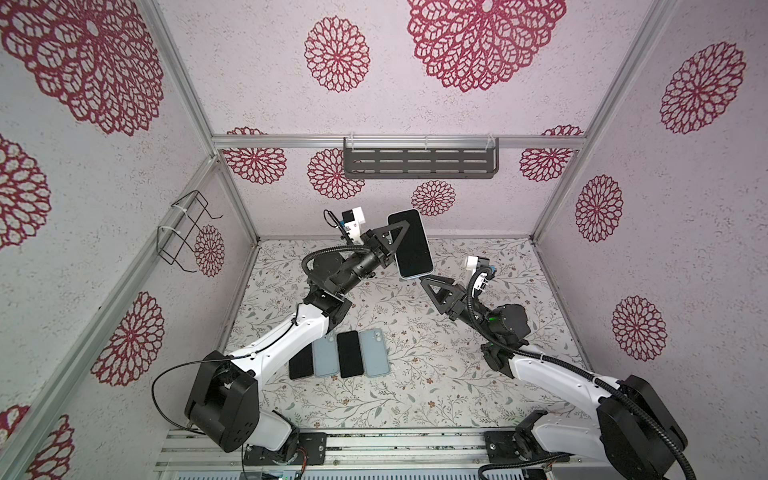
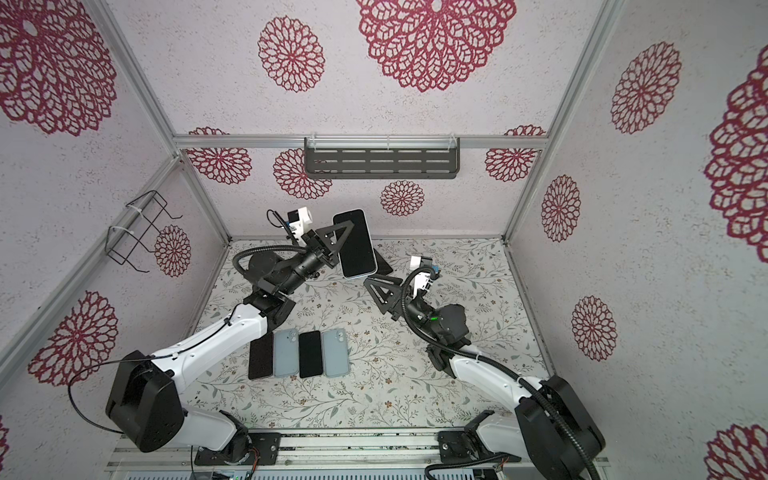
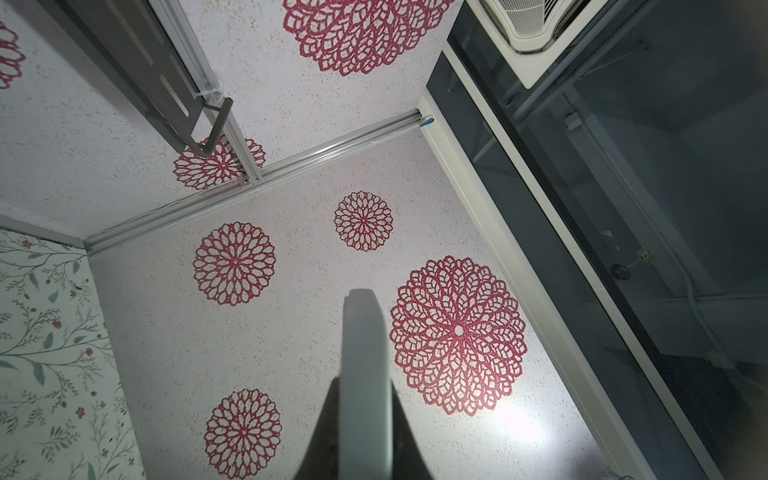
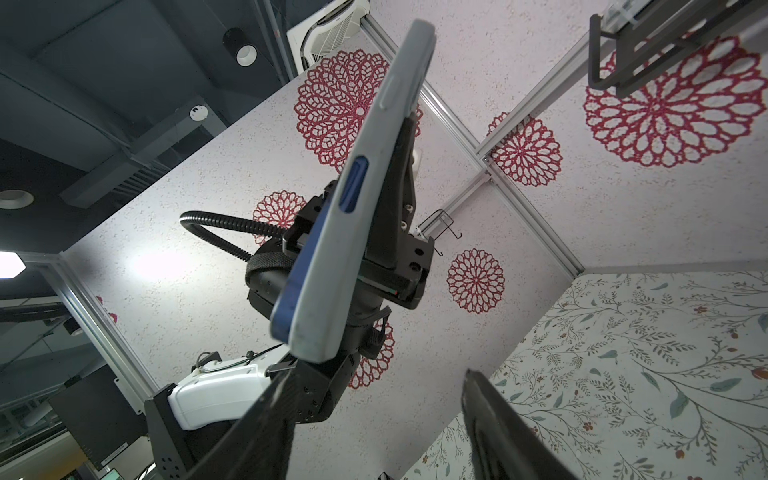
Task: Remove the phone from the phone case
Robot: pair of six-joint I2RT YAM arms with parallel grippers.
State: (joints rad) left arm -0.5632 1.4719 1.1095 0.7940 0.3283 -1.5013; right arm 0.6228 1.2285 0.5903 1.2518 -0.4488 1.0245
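The phone (image 1: 409,245) (image 2: 354,245) is held up in the air near the back wall, its dark screen facing the top views, still inside its pale grey phone case (image 4: 353,232) (image 3: 365,353). My left gripper (image 1: 395,243) (image 2: 341,241) (image 3: 365,384) is shut on the case across its flat faces, at one long side. In the right wrist view the case is edge-on, and the phone's blue rim (image 4: 286,303) shows along one side. My right gripper (image 1: 428,282) (image 2: 372,284) (image 4: 376,374) stands open just below the phone's lower end, touching nothing.
Several phones and cases lie in a row (image 1: 350,354) (image 2: 311,354) on the floral table by the left arm. A dark flat thing (image 2: 384,266) lies on the table behind the held phone. A slotted shelf (image 1: 419,160) hangs on the back wall, a wire rack (image 1: 187,232) on the left wall.
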